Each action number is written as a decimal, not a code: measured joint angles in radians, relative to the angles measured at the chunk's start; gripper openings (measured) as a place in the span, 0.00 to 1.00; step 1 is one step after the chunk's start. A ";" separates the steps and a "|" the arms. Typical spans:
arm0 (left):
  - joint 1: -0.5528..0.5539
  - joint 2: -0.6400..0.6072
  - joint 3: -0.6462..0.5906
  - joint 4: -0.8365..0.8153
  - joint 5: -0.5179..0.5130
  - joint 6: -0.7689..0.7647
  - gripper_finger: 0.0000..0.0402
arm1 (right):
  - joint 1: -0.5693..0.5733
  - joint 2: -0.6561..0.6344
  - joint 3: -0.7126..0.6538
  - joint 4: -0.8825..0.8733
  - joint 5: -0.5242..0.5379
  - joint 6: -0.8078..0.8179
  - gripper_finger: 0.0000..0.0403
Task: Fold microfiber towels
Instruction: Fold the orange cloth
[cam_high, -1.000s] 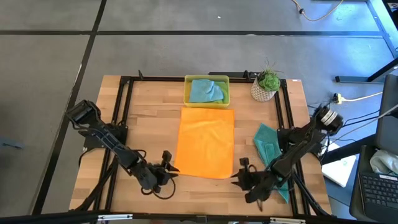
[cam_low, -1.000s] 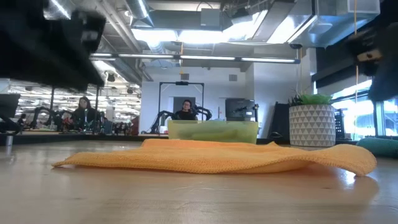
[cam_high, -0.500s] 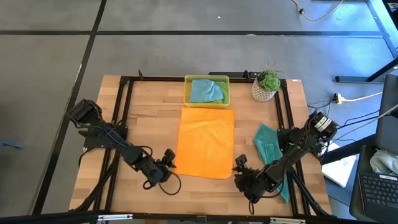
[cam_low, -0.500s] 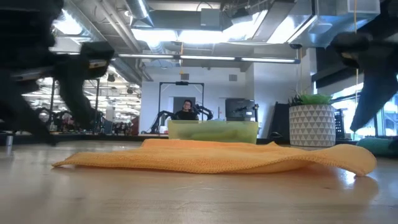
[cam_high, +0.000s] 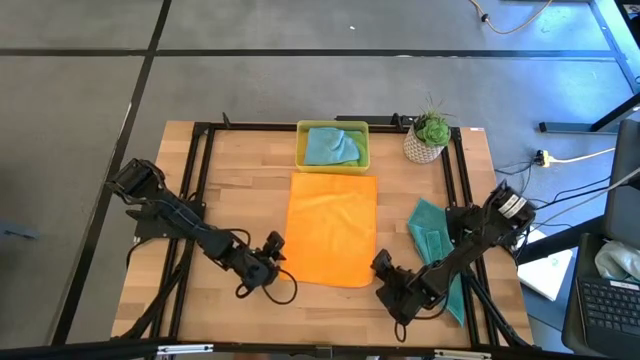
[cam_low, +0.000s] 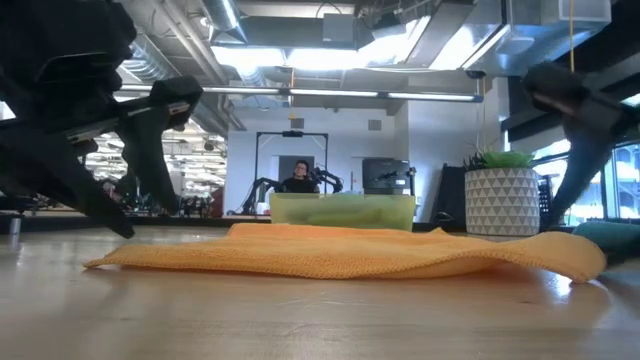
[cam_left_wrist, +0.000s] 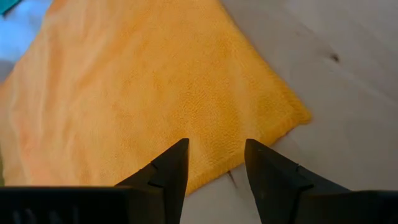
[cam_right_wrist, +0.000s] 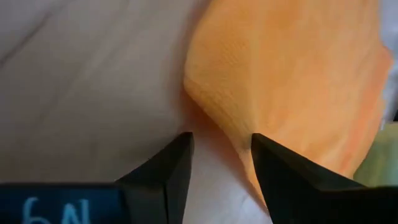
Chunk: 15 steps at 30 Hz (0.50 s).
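With both sets of fingers parted and empty, lower left gripper (cam_high: 272, 262) and right gripper (cam_high: 385, 276) squarely over orange towel (cam_high: 331, 228) near corners, to pinch both corners evenly.

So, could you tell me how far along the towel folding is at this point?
Done: one teal towel sits in the yellow tray. In hand: the orange towel lies on the table, the left gripper and right gripper open at its near corners, not gripping. Left: folding it, then the teal towel beside it.
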 joint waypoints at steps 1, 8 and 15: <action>0.000 0.000 0.000 -0.002 -0.003 0.000 0.37 | 0.001 0.014 0.002 0.004 0.015 -0.018 0.42; -0.003 0.000 0.000 -0.041 -0.017 -0.027 0.37 | 0.015 0.040 -0.004 0.133 0.107 -0.062 0.42; -0.004 0.000 0.000 -0.047 -0.037 -0.036 0.37 | 0.015 0.039 -0.001 0.300 0.120 -0.061 0.42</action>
